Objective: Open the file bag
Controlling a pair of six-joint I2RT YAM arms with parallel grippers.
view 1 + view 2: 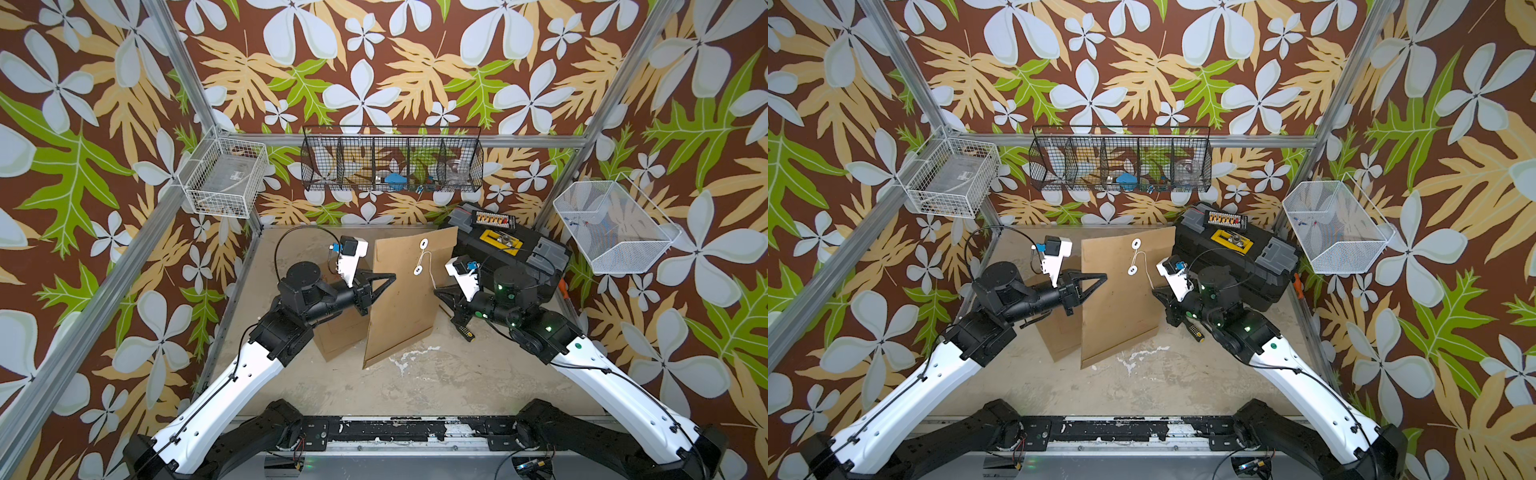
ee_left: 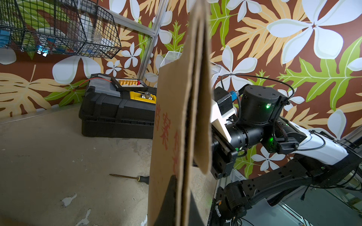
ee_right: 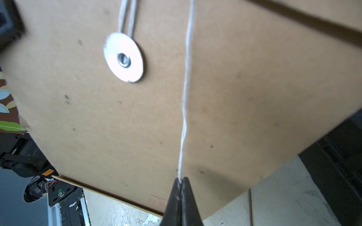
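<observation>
In both top views two arms reached over the table [image 1: 415,395]. I counted one file bag [image 1: 405,307], one brown sheet [image 1: 336,338] lying flat under the left arm, one black toolbox [image 1: 511,255], one screwdriver [image 1: 466,332] and three wire baskets hung on the walls. The file bag stood on edge mid-table, between the grippers. The left gripper [image 1: 390,277] was clamped on its left edge. The right gripper [image 1: 437,293] was pinched on the white string [image 1: 430,272] that ran down from two white discs [image 1: 424,244]. The table was a scuffed beige board, walled on three sides by floral print. The toolbox filled the far right corner, just behind the right arm, and open board showed in front of the bag's lower edge.

In the left wrist view the file bag [image 2: 174,137] appeared edge-on, its layers slightly parted, with red characters on one face. A dark finger [image 2: 169,195] pressed against that face. The screwdriver [image 2: 127,177] lay on the table apart from the toolbox [image 2: 117,113]. Whether the bag's lower edge touched the table could not be told.

In the right wrist view the fingertips met around the string [image 3: 186,97], which rose up the bag's face beside one disc [image 3: 123,57].
</observation>
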